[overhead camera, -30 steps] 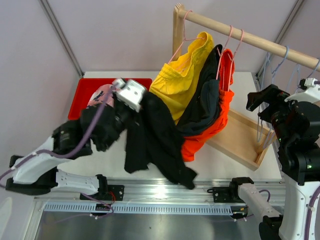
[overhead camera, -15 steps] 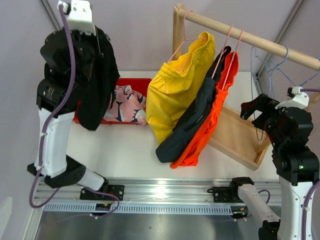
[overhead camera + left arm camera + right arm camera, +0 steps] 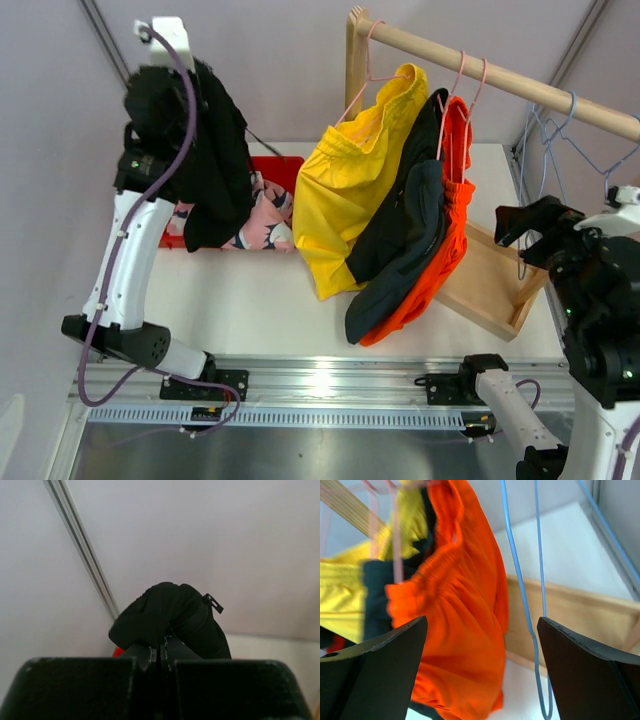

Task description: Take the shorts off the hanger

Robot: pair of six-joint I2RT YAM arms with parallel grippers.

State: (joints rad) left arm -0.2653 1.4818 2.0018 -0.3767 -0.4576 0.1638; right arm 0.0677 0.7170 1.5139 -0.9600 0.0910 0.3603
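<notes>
2 grippers are in view. The left gripper (image 3: pixel 161 654) is raised high at the far left, its jaws pinched together on a bunched fold of the black shorts (image 3: pixel 215 170). The soft matte cloth hangs limp down the arm, above a red plastic bin (image 3: pixel 287 167). In that bin lies a crumpled pink pair with a dark navy pattern (image 3: pixel 262 215). The right gripper (image 3: pixel 482 655) is spread wide and grips nothing; a thin blue wire hanger (image 3: pixel 520 580) dangles between its 2 dark fingers without touching them. 3 pairs remain on pink hangers (image 3: pixel 462 75) hooked over a round wooden rail (image 3: pixel 500 75): bright yellow shorts (image 3: pixel 350 190) on the left, dark charcoal shorts (image 3: pixel 400 240) in the middle, and orange shorts (image 3: pixel 450 235) with a gathered elastic waistband on the right. They overlap, draped in loose folds above the white table (image 3: pixel 250 300) and a slanted wooden frame (image 3: pixel 490 285).
</notes>
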